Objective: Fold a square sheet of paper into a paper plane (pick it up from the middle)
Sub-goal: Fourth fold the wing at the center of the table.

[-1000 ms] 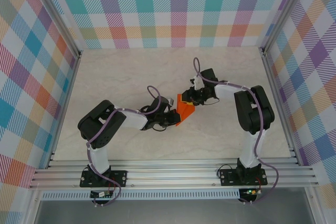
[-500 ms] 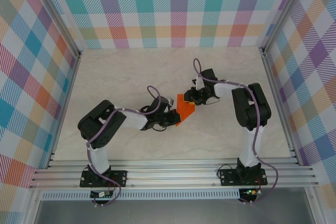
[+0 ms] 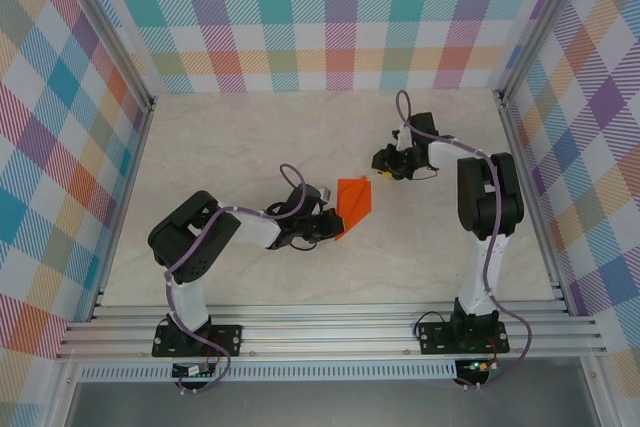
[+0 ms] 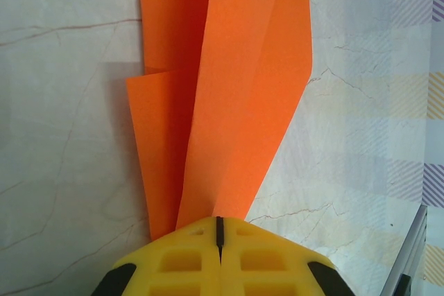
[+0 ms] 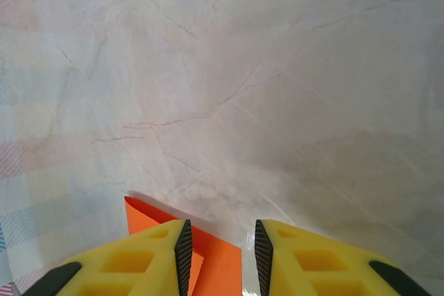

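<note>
My fingers (image 4: 180,261) are yellow tipped black, the paper (image 4: 236,88) bright orange, the table (image 3: 230,147) cream marble-veined, the walls (image 3: 300,17) pastel plaid.

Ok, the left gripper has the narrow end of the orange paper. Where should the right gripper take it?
Probably the wide free end of the orange paper, opposite the left gripper clamped on its tip. Bring the open right gripper in from its own side, fingers across the far edge: the folded layers fan out there, with a loose flap to pinch shut.

The bright orange paper plane (image 3: 354,202) is a creased, narrow dart, its layers fanning apart.
</note>
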Tool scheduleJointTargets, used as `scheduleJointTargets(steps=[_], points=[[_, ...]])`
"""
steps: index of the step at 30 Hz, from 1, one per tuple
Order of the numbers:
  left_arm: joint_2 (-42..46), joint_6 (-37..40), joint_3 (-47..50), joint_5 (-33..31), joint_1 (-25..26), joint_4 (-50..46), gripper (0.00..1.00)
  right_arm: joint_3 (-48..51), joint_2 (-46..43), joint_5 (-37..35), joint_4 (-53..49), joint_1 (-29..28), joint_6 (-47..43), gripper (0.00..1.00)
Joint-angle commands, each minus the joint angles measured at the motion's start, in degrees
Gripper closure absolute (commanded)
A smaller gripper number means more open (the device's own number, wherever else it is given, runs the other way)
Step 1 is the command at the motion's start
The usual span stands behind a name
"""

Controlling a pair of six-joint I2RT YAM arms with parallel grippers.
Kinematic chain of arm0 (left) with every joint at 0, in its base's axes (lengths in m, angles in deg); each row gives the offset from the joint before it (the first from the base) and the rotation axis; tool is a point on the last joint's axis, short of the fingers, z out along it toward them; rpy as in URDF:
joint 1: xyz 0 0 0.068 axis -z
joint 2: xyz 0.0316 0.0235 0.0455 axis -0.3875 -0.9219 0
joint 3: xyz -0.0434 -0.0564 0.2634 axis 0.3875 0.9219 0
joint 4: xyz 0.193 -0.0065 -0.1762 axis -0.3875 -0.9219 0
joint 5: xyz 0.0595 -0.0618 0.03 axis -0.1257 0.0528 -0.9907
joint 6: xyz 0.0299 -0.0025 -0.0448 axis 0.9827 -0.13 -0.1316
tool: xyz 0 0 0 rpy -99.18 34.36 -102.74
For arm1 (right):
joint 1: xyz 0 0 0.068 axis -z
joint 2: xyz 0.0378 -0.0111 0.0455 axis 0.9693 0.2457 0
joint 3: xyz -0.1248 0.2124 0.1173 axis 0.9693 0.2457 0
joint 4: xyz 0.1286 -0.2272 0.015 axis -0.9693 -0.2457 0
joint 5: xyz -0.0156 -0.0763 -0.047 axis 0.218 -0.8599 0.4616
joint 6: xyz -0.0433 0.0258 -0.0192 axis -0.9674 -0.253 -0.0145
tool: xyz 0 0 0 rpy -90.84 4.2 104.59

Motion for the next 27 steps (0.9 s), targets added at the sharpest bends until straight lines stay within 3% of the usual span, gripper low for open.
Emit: scheduleJointTargets(steps=[1,6,15,27], points=[[-3.2,1.0,2.6,-1.8,0.2,-13.6,1.00,1.2,-4.1,2.1,-1.8,-0.1,-0.7,0.65],[1.5,1.1,-0.1,-1.2,0.3,-16.5,1.00,9.4,-10.7,4.5,1.4,-0.2,1.9,0.60],[10.8,4.0,-7.1,-3.6,0.3,-24.4,0.79,22.3,-19.4,8.1,3.3,-0.4,4.3,0.52],[4.7,9.6,-16.0,-6.4,-0.8,-31.2,0.86,28.6,-20.7,9.3,6.6,-3.1,7.5,0.46]])
